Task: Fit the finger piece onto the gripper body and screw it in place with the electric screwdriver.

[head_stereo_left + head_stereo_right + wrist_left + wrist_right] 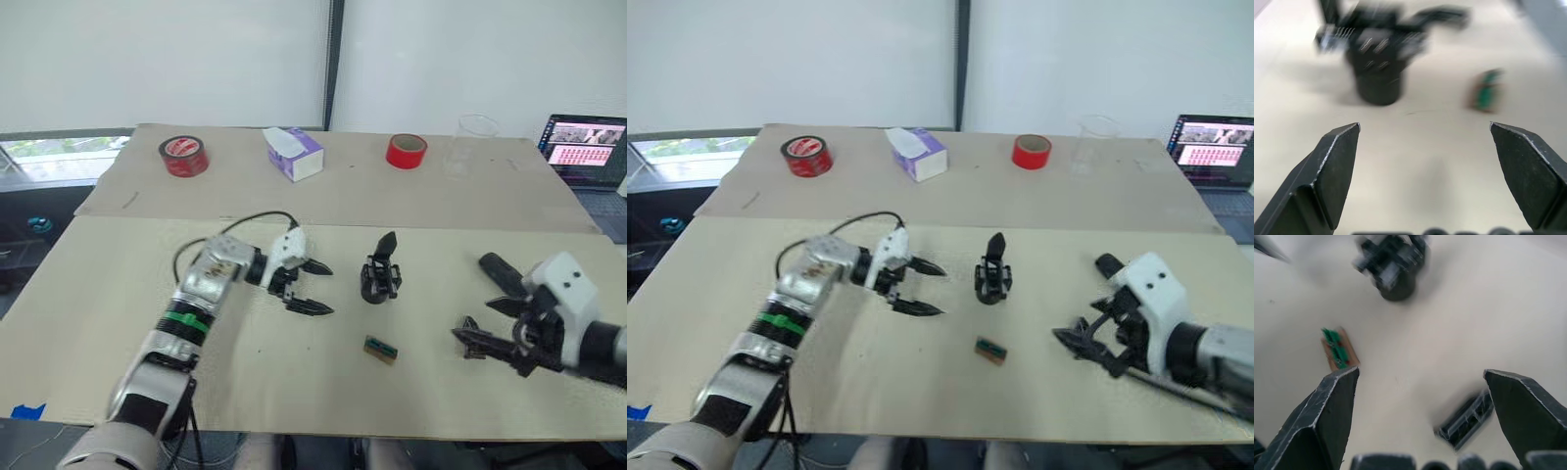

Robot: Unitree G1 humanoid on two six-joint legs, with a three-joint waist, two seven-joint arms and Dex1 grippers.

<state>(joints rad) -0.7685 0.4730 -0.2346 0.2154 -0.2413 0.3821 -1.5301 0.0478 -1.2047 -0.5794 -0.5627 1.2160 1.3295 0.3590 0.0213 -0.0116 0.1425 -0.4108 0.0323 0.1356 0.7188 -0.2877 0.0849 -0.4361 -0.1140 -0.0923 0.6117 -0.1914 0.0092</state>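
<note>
Nearest me, my right gripper point(1087, 345) hovers low over the tabltop's near right corner, jaws apart; between them, in the right wrist view, a small black ribbed piece point(1466, 420) lies flat, which I take for the finger piece. A black cylinder, perhaps the electric screwdriver point(502, 271), shows just behind that wrist. The green-and-brown block point(381, 349) lies alone on bare board, with open room on every side. My left gripper point(315, 287) is left of centre, jaws wide apart and empty, pointing at the gripper body point(380, 270), which stands upright near mid-tabltop with its one finger up, a clear gap between them. The tabletop point(88, 323) is pale cardboard sheets. Along the far edge: a red tape roll point(183, 156), tissue box point(294, 154), second red roll point(407, 151), clear cup point(474, 139), and a laptop point(585, 149) at right, before white walls.
</note>
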